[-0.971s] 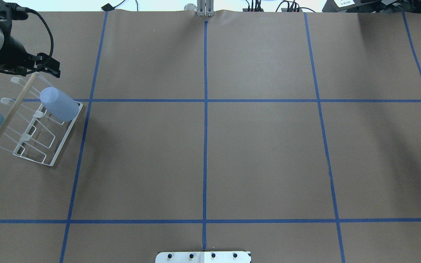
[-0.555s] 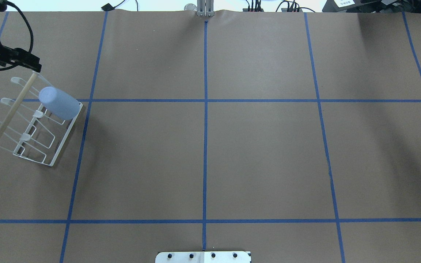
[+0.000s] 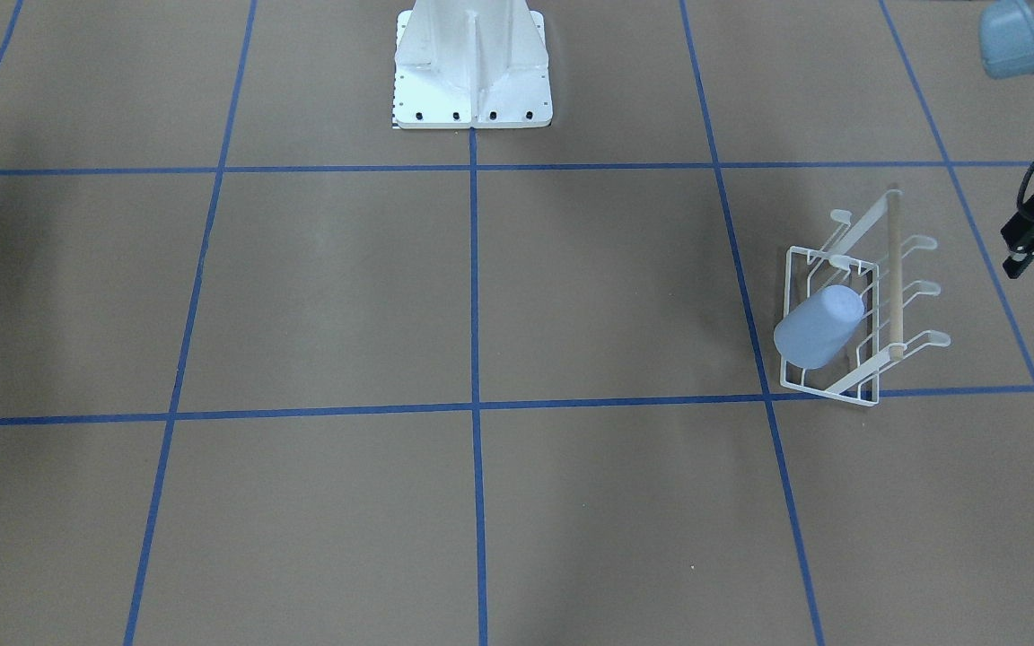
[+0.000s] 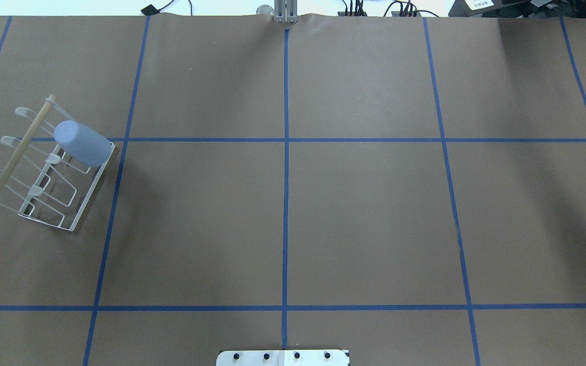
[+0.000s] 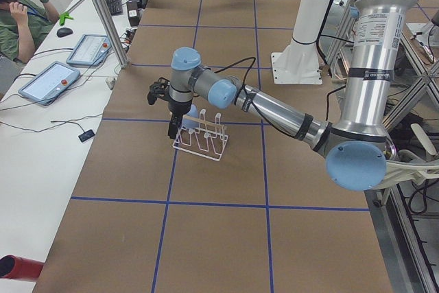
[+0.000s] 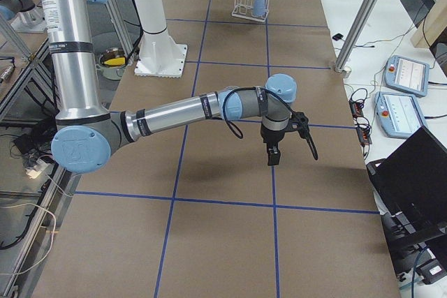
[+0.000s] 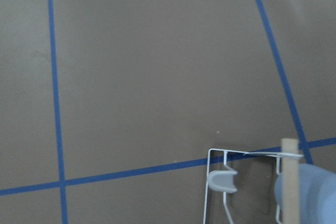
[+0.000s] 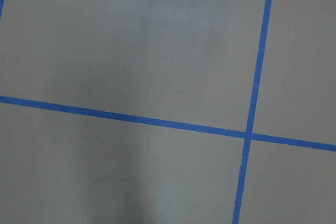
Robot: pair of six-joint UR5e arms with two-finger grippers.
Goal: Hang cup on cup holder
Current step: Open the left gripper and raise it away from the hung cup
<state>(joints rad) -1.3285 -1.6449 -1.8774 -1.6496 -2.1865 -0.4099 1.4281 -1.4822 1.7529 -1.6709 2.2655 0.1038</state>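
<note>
The pale blue cup (image 4: 82,143) hangs upside down and tilted on a prong at the far end of the white wire cup holder (image 4: 77,218), at the table's left side. Both also show in the front view, the cup (image 3: 818,327) on the holder (image 3: 867,399). The left wrist view shows the holder's end frame (image 7: 210,153), its wooden dowel (image 7: 289,182) and the cup's edge (image 7: 315,192). My left gripper (image 5: 173,130) hangs beside the holder, apart from the cup; I cannot tell if it is open. My right gripper (image 6: 273,158) hangs over bare table; I cannot tell its state either.
The white bolted robot base (image 3: 472,72) stands at the table's near middle edge. A black wrist part with a cable (image 3: 1033,229) shows beside the holder. An operator (image 5: 17,18) and tablets (image 5: 51,80) are beyond the table's far edge.
My left arm has drawn back to the left, out of the overhead view. The cup has stayed on the holder.
</note>
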